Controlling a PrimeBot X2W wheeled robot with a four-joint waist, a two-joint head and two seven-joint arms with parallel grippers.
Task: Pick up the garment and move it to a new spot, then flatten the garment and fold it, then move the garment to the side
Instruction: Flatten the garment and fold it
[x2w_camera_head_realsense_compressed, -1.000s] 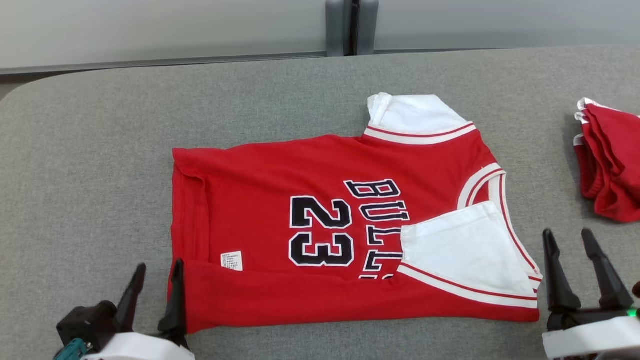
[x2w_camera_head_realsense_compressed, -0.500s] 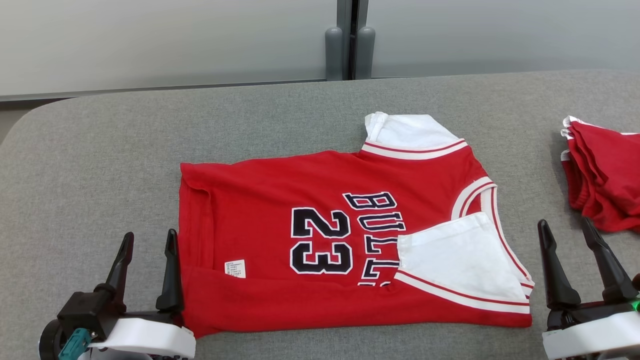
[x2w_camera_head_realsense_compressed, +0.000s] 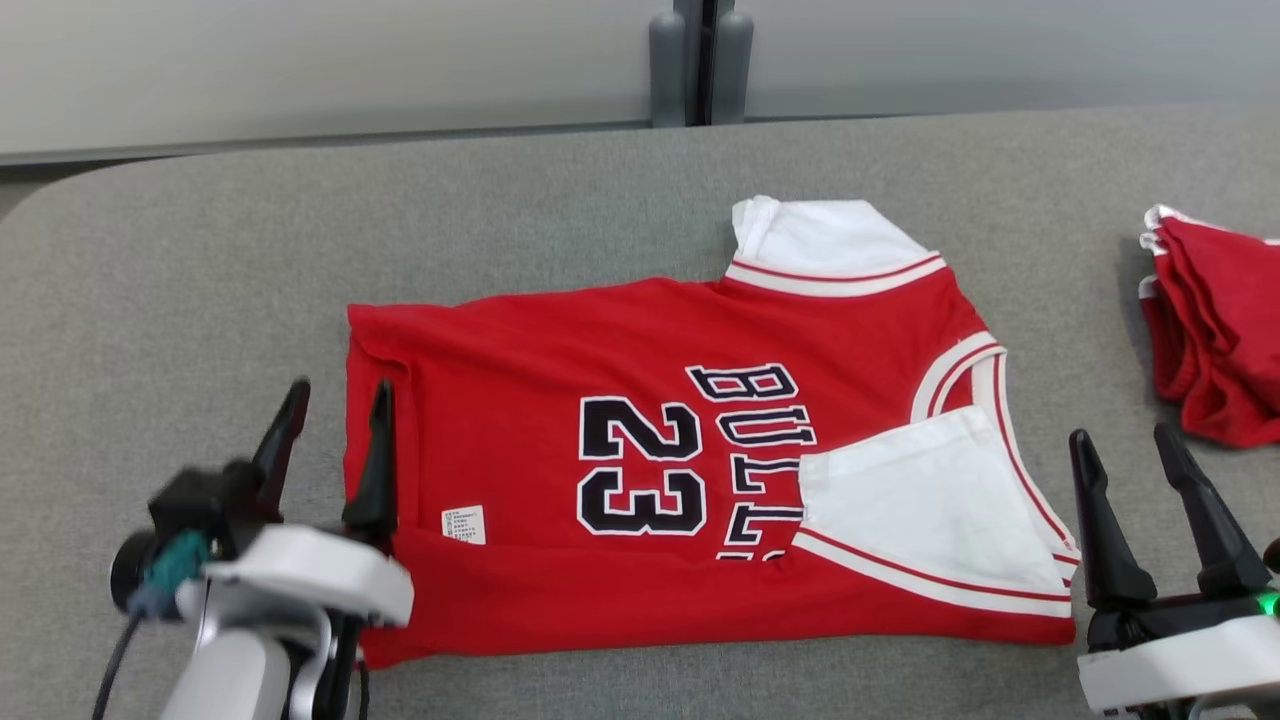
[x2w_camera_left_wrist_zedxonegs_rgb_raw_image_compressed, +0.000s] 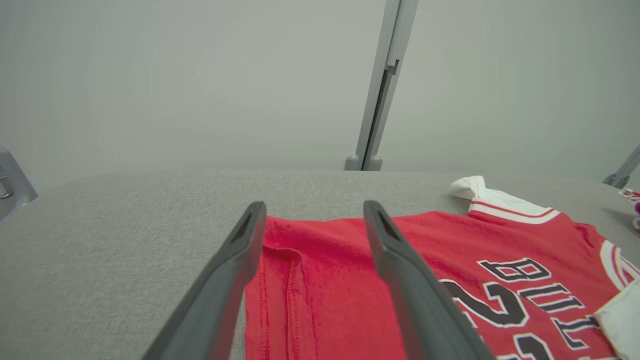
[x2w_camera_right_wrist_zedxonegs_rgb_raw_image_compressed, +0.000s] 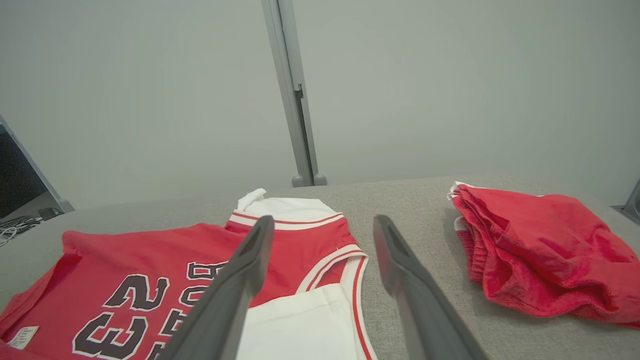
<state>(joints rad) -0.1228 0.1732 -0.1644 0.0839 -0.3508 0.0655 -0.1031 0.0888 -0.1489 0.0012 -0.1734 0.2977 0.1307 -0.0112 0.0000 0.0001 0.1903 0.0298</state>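
The garment (x2w_camera_head_realsense_compressed: 650, 330), a red jersey with a black "23", lettering and white sleeves, lies flat on the grey table (x2w_camera_head_realsense_compressed: 200, 250), its near edge folded up over the front. My left gripper (x2w_camera_head_realsense_compressed: 338, 400) is open at the garment's left hem, its right finger over the red cloth and its left finger over the table. The left wrist view shows the hem (x2w_camera_left_wrist_zedxonegs_rgb_raw_image_compressed: 310, 280) lying between the open fingers (x2w_camera_left_wrist_zedxonegs_rgb_raw_image_compressed: 400, 260). My right gripper (x2w_camera_head_realsense_compressed: 1122, 445) stands open just right of the garment's collar end, nothing between its fingers. In the right wrist view the garment (x2w_camera_right_wrist_zedxonegs_rgb_raw_image_compressed: 125, 250) lies to the left.
A pile of red shorts (x2w_camera_head_realsense_compressed: 1220, 330) sits at the table's right edge, also in the right wrist view as red shorts (x2w_camera_right_wrist_zedxonegs_rgb_raw_image_compressed: 540, 260). A pale wall with a grey post (x2w_camera_head_realsense_compressed: 700, 60) runs behind the table. Bare grey table surrounds the garment on the left and far sides.
My left gripper has moved forward and slightly right, so its right finger now overlaps the garment's left hem. The head camera has shifted a little. The right gripper has risen a little.
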